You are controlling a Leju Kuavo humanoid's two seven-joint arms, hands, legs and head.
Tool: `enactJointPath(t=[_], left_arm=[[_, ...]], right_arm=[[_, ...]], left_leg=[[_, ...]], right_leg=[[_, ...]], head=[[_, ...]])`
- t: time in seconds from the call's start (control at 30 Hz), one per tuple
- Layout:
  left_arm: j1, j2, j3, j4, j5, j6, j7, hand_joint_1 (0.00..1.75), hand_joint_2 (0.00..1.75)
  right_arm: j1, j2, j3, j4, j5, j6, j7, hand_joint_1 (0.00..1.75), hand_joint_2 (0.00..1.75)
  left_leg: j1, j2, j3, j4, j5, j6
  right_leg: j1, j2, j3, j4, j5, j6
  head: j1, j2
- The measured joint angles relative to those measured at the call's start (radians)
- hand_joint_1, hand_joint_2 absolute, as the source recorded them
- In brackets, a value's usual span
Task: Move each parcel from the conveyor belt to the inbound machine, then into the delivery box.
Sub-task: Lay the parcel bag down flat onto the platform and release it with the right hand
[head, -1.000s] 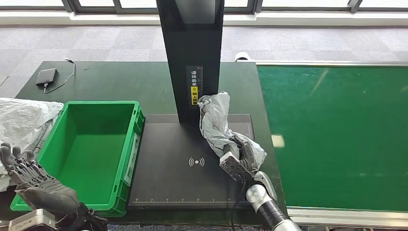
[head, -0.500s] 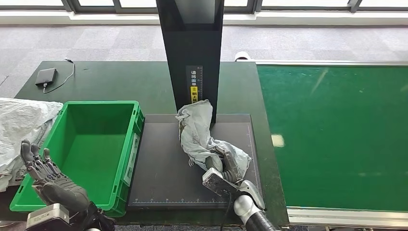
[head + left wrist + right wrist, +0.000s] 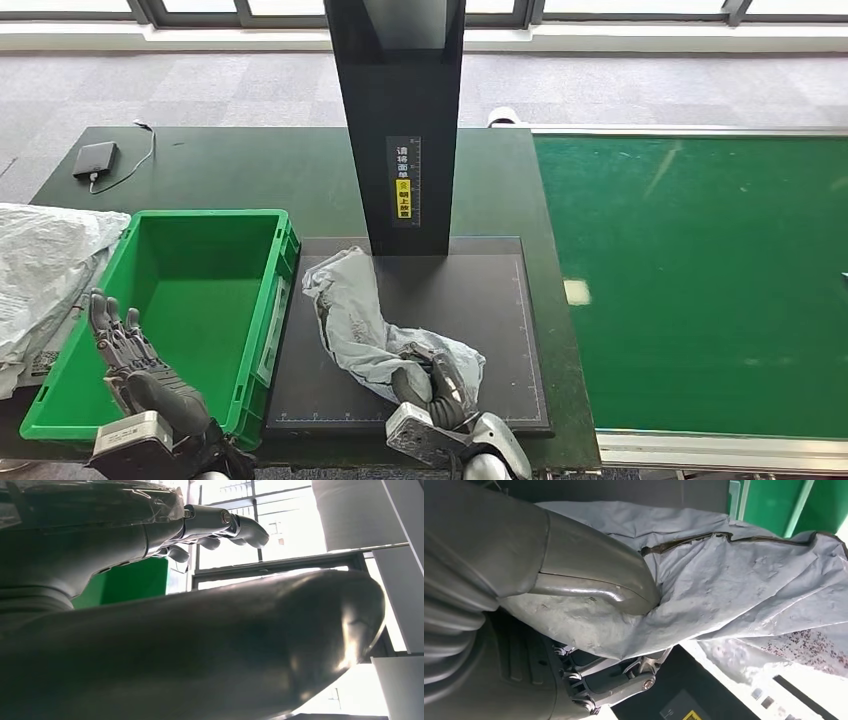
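Right robot hand (image 3: 432, 385), lower centre of frame, grips the grey parcel (image 3: 365, 325) at its near end. Parcel lies on the inbound machine's black plate (image 3: 490, 300), long axis running up-left from the hand toward the green delivery box (image 3: 190, 300); far tip just beside the box's right wall. Left robot hand (image 3: 125, 350), lower left over the middle of the box's near end, fingers spread, empty. Judgement: box is left of the grip; right arm carries it

Grey carpet floor (image 3: 200, 85) beyond dark table (image 3: 250, 170), windows behind.

The parcel (image 3: 372, 325) hides most of the right hand's fingers (image 3: 447, 381) — label (image 3: 402, 192) print too small to read.
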Motion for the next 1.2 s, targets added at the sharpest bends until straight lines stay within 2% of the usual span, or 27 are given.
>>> enactJointPath(t=[0.03, 0.33, 0.6, 0.77, 0.93, 1.03, 1.13, 1.2], left_arm=[[0.000, 0.000, 0.000, 0.001, 0.000, 0.000, 0.000, 0.00, 0.00], [-0.002, 0.002, -0.006, 0.008, -0.026, 0.000, 0.000, 0.00, 0.00], [-0.039, 0.030, -0.081, 0.102, -0.016, -0.005, 0.000, 0.00, 0.00], [-0.080, 0.058, -0.146, 0.212, -0.004, -0.036, 0.000, 0.00, 0.00], [-0.119, 0.065, -0.168, 0.267, -0.034, -0.026, 0.000, 0.00, 0.00], [-0.146, 0.068, -0.174, 0.316, -0.090, -0.103, 0.002, 0.00, 0.00], [-0.160, 0.069, -0.176, 0.359, -0.142, -0.160, 0.002, 0.00, 0.00], [-0.167, 0.071, -0.178, 0.378, -0.158, -0.177, 0.002, 0.00, 0.87]], right_arm=[[0.006, 0.000, 0.004, -0.014, 0.007, 0.000, 0.015, 0.00, 1.75], [0.014, -0.003, 0.014, -0.047, 0.063, -0.070, 0.108, 0.00, 1.75], [0.008, -0.010, -0.008, -0.040, 0.112, -0.139, 0.131, 0.00, 1.75], [0.003, -0.015, -0.042, -0.031, 0.089, -0.152, 0.095, 0.00, 1.75], [-0.034, -0.020, -0.066, 0.018, 0.016, -0.174, 0.009, 0.00, 1.75], [-0.030, -0.034, -0.070, -0.003, -0.051, -0.173, -0.036, 0.00, 1.75], [0.001, -0.058, -0.070, -0.071, -0.085, -0.159, -0.041, 0.00, 1.75], [0.016, -0.070, -0.070, -0.103, -0.097, -0.153, -0.045, 0.00, 1.75]], left_leg=[[0.000, 0.000, 0.000, 0.000, 0.000, 0.000], [0.000, 0.000, 0.000, 0.000, 0.000, 0.000], [0.000, 0.000, 0.000, 0.000, 0.000, 0.000], [0.000, 0.000, 0.000, 0.000, 0.000, 0.000], [0.000, 0.000, 0.000, 0.000, 0.000, 0.000], [0.000, -0.001, 0.000, 0.000, 0.000, 0.000], [0.000, 0.000, 0.000, 0.000, 0.000, 0.000], [0.000, 0.001, 0.000, 0.000, 0.000, 0.000]], right_leg=[[0.000, 0.000, 0.000, 0.000, 0.000, 0.000], [0.000, 0.000, 0.000, 0.000, 0.000, 0.000], [0.000, 0.000, 0.000, 0.000, 0.000, 0.000], [0.000, 0.000, 0.000, 0.000, 0.000, 0.000], [0.000, 0.000, 0.000, 0.000, 0.001, 0.000], [0.000, -0.001, 0.001, 0.000, 0.001, 0.000], [0.000, 0.000, 0.000, 0.000, 0.001, 0.000], [0.000, 0.001, -0.001, -0.001, 0.001, 0.000]], head=[[0.000, 0.000], [0.000, 0.000], [0.000, 0.000], [0.000, 0.000], [0.000, 0.000], [0.000, 0.000], [0.000, 0.000], [0.000, 0.000]])
